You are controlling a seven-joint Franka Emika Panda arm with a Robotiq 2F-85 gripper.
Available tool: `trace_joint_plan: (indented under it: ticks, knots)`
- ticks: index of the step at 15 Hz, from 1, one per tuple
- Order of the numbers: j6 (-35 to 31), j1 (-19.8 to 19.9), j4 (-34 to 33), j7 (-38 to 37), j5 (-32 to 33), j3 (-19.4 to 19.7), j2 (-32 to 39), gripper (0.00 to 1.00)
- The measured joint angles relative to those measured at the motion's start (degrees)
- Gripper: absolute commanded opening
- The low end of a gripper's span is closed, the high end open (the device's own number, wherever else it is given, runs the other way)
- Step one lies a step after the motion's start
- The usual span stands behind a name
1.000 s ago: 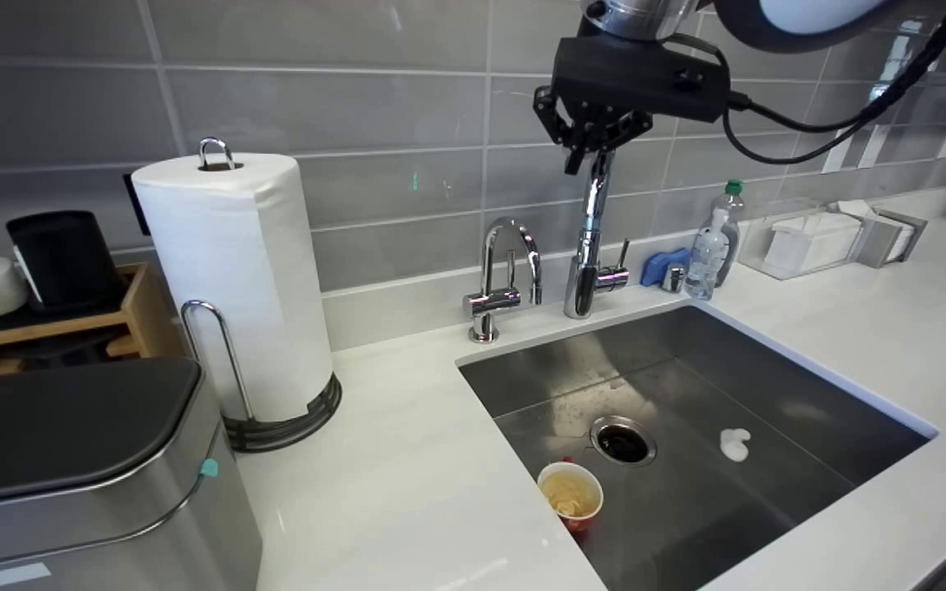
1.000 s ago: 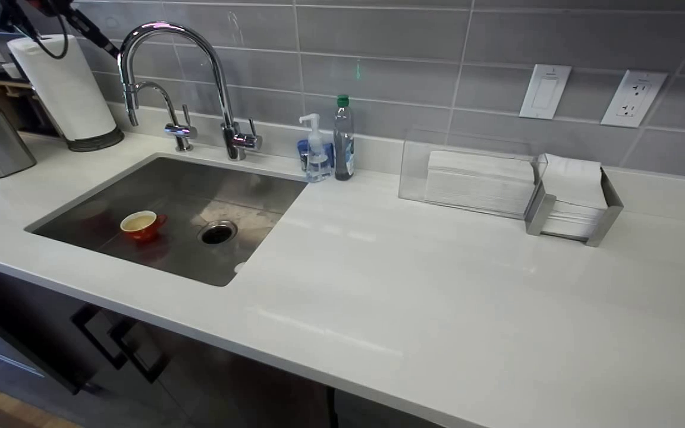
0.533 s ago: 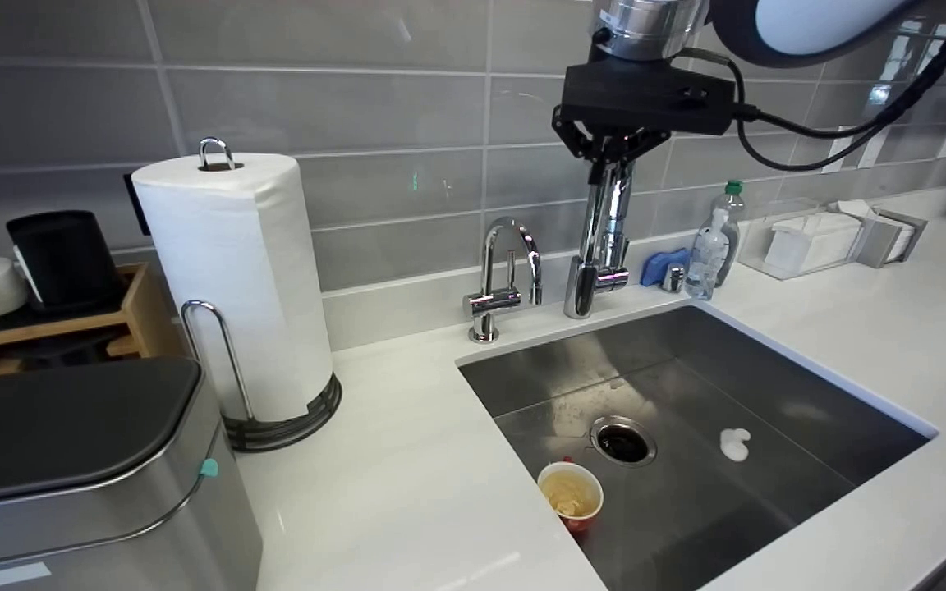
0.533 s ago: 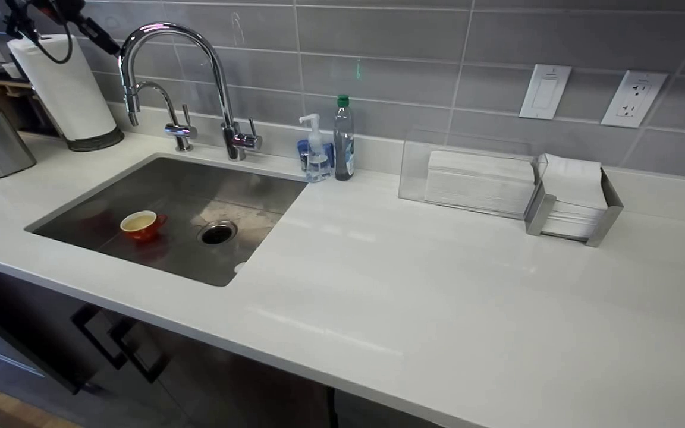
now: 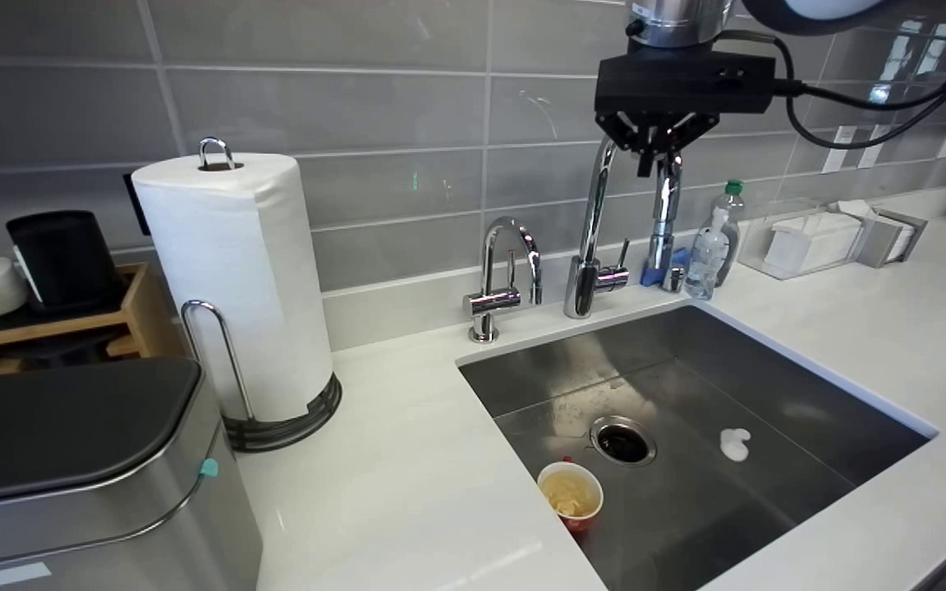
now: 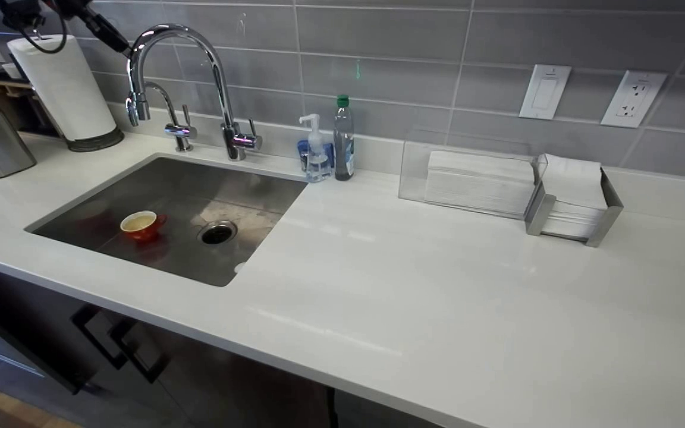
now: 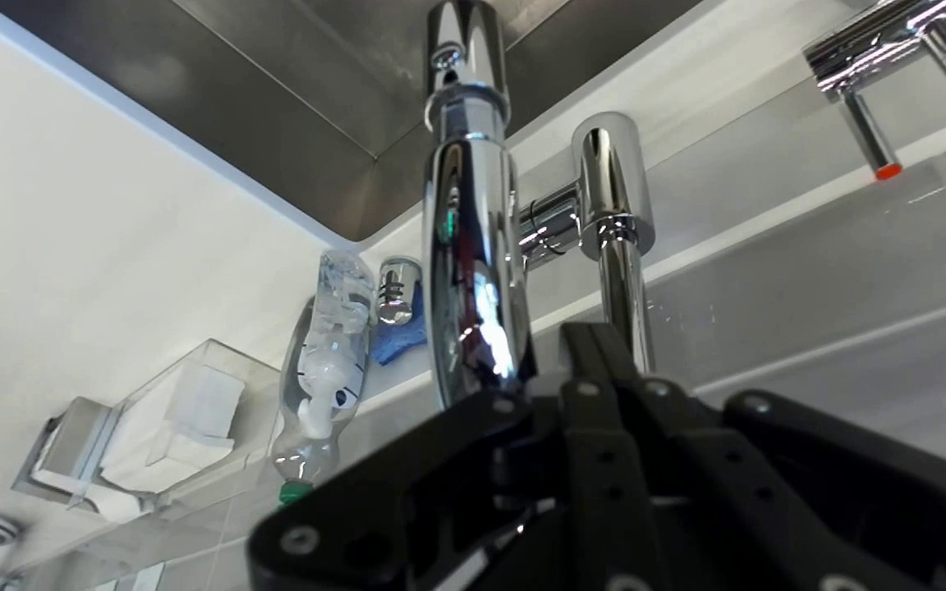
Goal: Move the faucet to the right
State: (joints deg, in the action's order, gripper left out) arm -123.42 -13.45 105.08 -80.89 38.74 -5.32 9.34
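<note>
The faucet is the tall chrome gooseneck. In an exterior view its stem (image 5: pixel 596 205) rises behind the sink and its spout head (image 5: pixel 666 201) hangs to the right of the stem. The whole arch shows in an exterior view (image 6: pixel 220 77). The wrist view has the spout (image 7: pixel 473 213) large in the middle, with the stem behind it. My gripper (image 7: pixel 600 332) is shut with its fingertips together and nothing between them. It is beside the spout, seemingly against it, and also shows in both exterior views (image 5: pixel 645 168) (image 6: pixel 128 52).
A small curved chrome tap (image 5: pixel 485 279) stands left of the faucet. A soap pump bottle (image 5: pixel 707 258) and a green-capped bottle (image 6: pixel 343 139) stand to its right. A red cup (image 5: pixel 571 497) sits in the sink (image 5: pixel 711 509). A paper towel roll (image 5: pixel 235 287) stands at left.
In an exterior view my gripper has moved right, and the spout has swung right with it, away from the stem. The stem's base has stayed in place.
</note>
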Motion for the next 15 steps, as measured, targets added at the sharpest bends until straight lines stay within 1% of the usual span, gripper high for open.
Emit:
trace_joint_plan:
  ticks: [5, 8, 12, 15]
  knots:
    - [0.00, 2.30, 1.24, 0.26, 0.02, 1.35, -1.60, 0.01]
    - [-0.13, 4.18, 2.20, 1.76, 0.01, 2.24, -2.62, 0.01]
    - [-2.87, 7.42, 3.02, 6.74, -0.94, 3.75, -3.09, 0.02]
    - [-5.86, 9.62, 3.22, 11.81, -3.19, 4.96, -3.02, 0.02]
